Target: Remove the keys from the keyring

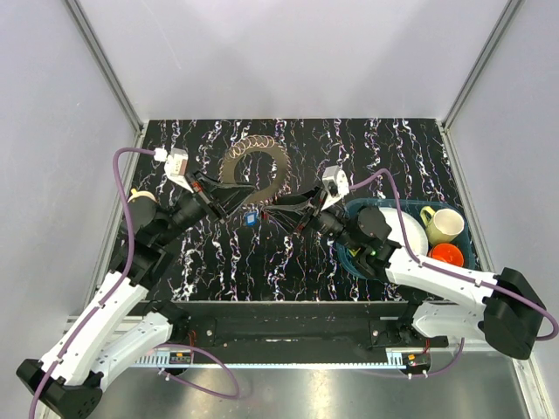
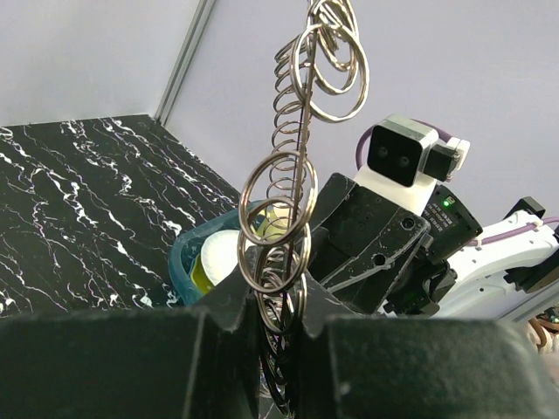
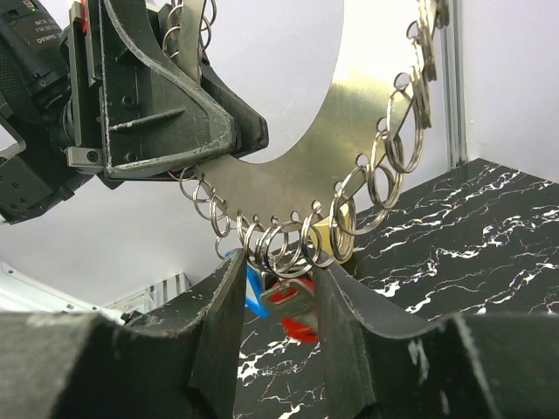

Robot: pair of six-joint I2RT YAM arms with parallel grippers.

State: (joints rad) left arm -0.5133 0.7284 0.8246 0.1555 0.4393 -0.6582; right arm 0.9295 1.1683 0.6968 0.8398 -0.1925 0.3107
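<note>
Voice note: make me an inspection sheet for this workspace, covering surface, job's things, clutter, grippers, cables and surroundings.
Surface: black white-veined table.
Job's things: keyring held up on edge; blue key and red key hang at its lower edge.
Clutter: teal basket at right with plate, mug and orange item.
Grippers: left gripper shut on keyring; right gripper has its jaws either side of the keys, grip unclear.
Cables: purple cable along each arm.
Surroundings: grey walls, metal posts.
</note>
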